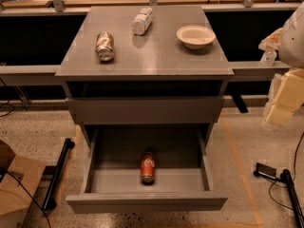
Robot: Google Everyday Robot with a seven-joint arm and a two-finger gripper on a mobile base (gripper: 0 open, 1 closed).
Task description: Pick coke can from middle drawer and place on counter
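The coke can [147, 167], red with a white logo, lies on its side on the floor of the open middle drawer [142, 202], near the drawer's front and middle. The drawer is pulled far out from the grey cabinet. The counter [152, 51] is the cabinet's flat grey top. My gripper [281, 100] hangs at the right edge of the view, to the right of the cabinet, about level with the closed top drawer and well above and right of the can. It holds nothing that I can see.
On the counter lie a tan-and-silver can [105, 46] at the left, a whitish plastic bottle [142, 21] at the back, and a white bowl [195, 35] at the right. A cardboard box [14, 186] sits on the floor at left; cables lie at lower right.
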